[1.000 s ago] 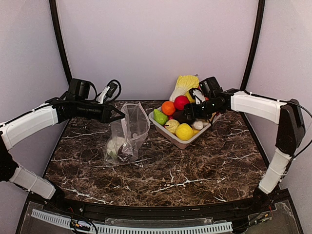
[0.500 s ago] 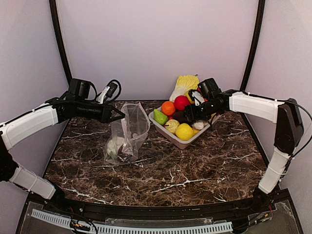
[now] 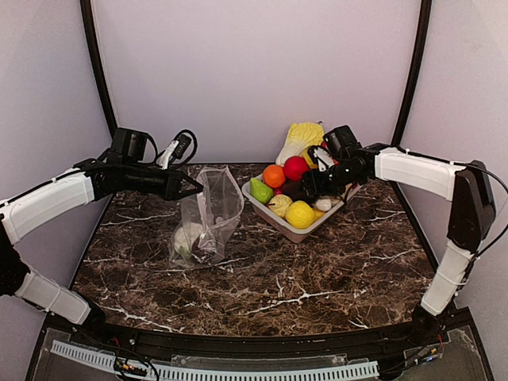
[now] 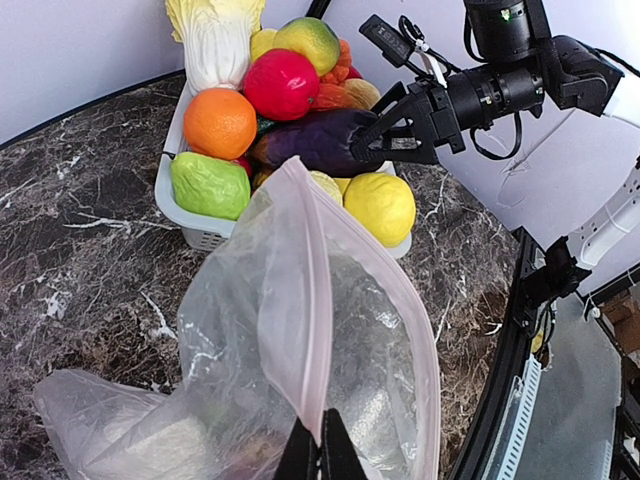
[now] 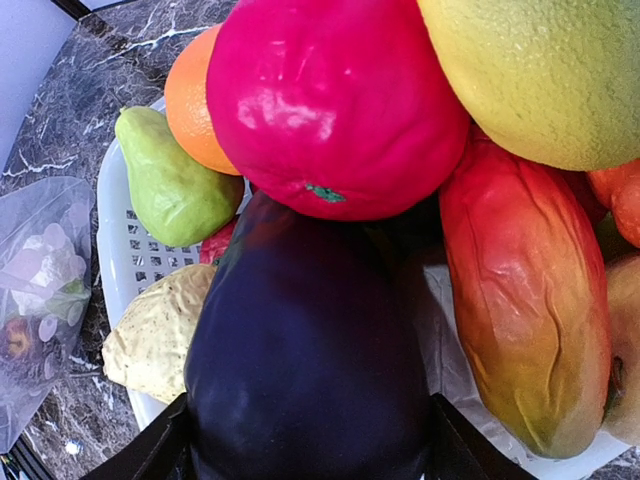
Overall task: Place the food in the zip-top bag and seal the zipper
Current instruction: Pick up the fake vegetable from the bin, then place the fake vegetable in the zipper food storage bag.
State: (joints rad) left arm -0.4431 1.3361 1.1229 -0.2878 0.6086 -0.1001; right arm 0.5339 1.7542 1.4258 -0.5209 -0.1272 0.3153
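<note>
The clear zip-top bag [image 3: 213, 208] stands open on the marble table. My left gripper [image 3: 197, 187] is shut on its pink zipper [image 4: 312, 300] and holds the mouth up; its fingertips [image 4: 320, 455] pinch the strip. Inside the bag lie the white cauliflower [image 3: 188, 236] and a dark round piece [image 3: 208, 252], both also visible in the right wrist view [image 5: 40, 265]. The yellow lemon [image 3: 300, 214] sits in the pale tray [image 3: 295, 233]. My right gripper [image 3: 307, 184] is closed round a long dark purple eggplant [image 5: 310, 350] in the tray, one finger on each side.
The tray also holds an orange [image 3: 274, 175], a red fruit [image 3: 295, 167], a green pear [image 3: 260, 190], a mango [image 5: 525, 310], a pale knobbly piece [image 3: 279, 205] and a napa cabbage [image 3: 300, 140]. Curtain walls stand close behind and beside the table.
My right gripper has shifted very slightly over the tray. The left gripper and the bag have not moved.
</note>
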